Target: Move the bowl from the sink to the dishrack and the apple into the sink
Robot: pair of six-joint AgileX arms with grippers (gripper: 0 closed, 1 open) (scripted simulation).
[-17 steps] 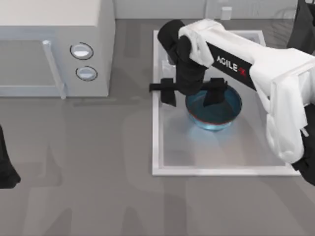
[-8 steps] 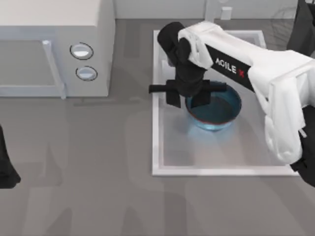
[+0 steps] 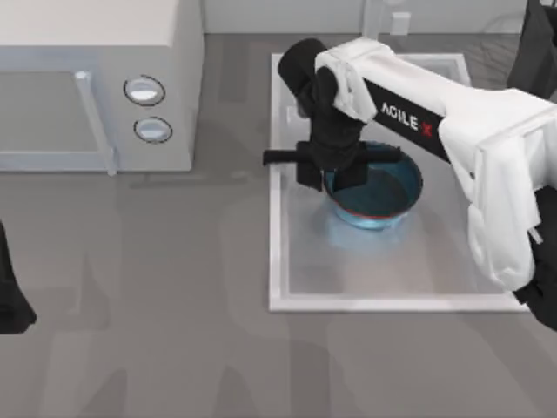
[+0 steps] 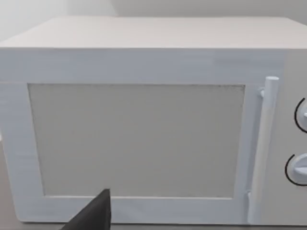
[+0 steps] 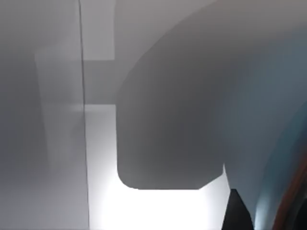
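Glossy blue, the round bowl [image 3: 381,193] with its reddish rim sits inside the large white rectangular sink [image 3: 277,261]. The right gripper [image 3: 329,172] is clamped on the bowl's left rim. Grasping looks done; lifting toward the dishrack comes next. The left arm idles far from the sink.

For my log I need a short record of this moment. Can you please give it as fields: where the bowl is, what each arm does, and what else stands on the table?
bowl: blue bowl inside the sink, toward its left half
right claw: right claw closed on the bowl's left rim, one finger inside, one outside
left arm: parked at the table's left edge, left claw facing the microwave
faucet: faucet at the sink's far edge
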